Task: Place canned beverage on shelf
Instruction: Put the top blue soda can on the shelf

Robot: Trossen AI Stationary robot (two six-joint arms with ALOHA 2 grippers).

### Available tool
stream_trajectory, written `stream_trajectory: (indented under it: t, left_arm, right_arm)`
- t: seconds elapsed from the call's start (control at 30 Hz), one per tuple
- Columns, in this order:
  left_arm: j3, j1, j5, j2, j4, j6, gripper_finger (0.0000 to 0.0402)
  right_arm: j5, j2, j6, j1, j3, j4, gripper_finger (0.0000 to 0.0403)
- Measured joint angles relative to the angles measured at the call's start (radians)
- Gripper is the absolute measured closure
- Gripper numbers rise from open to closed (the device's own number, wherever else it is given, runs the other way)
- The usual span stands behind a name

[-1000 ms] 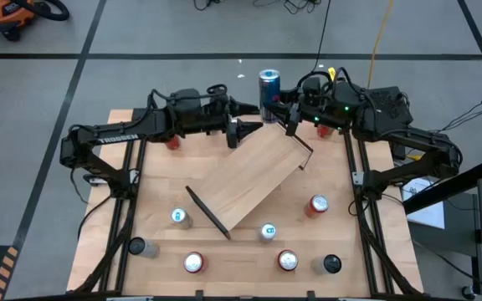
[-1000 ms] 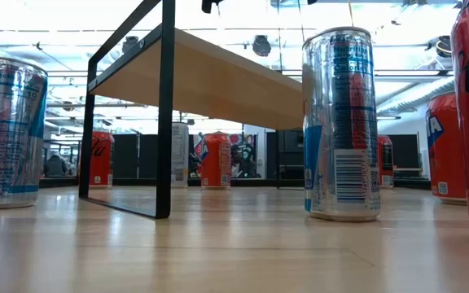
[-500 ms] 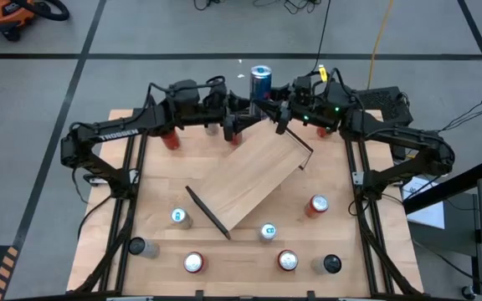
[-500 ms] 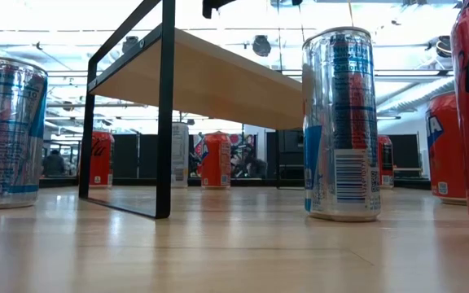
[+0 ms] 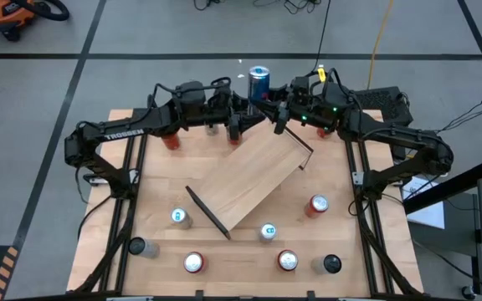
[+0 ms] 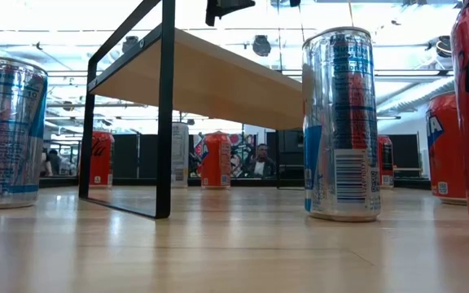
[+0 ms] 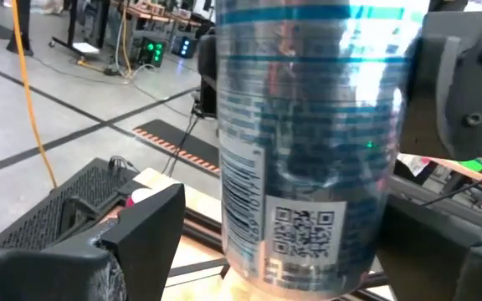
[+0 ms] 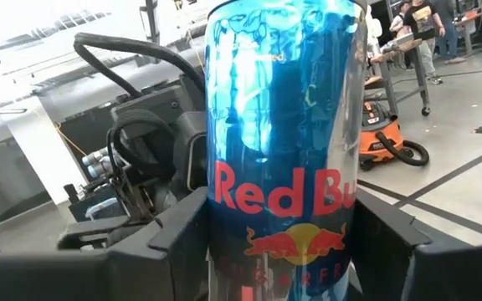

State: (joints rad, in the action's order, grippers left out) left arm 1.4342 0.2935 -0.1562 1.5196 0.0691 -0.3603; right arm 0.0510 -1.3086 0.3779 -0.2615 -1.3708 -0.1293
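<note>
Gripping the tall blue-and-silver drink can (image 5: 259,83), your right gripper (image 5: 272,111) steadies it upright above the light-wood shelf (image 5: 249,176), while your left gripper (image 5: 239,117) flanks it, spread wide.

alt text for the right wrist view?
A blue Red Bull can stands upright, filling the frame between the right gripper's dark fingers. The left gripper faces it from just behind. An orange vacuum sits on the floor beyond.

Can (image 5: 259,81) beyond shelf (image 5: 249,177) far end — between left end effector (image 5: 239,119) and right end effector (image 5: 274,115).
</note>
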Motion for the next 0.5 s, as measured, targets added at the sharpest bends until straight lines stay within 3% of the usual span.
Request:
stream_trajectory:
  t: [0.2, 0.5]
  left_arm:
    - [0.0, 0.0, 0.007, -0.003, 0.007, 0.0, 0.0073]
    - [0.0, 0.0, -0.013, -0.003, 0.004, 0.0, 0.015]
  right_arm:
    - [0.0, 0.0, 0.0, 0.0, 0.0, -0.001, 0.0195]
    - [0.001, 0.0, 0.0, 0.0, 0.0, 0.005, 0.0195]
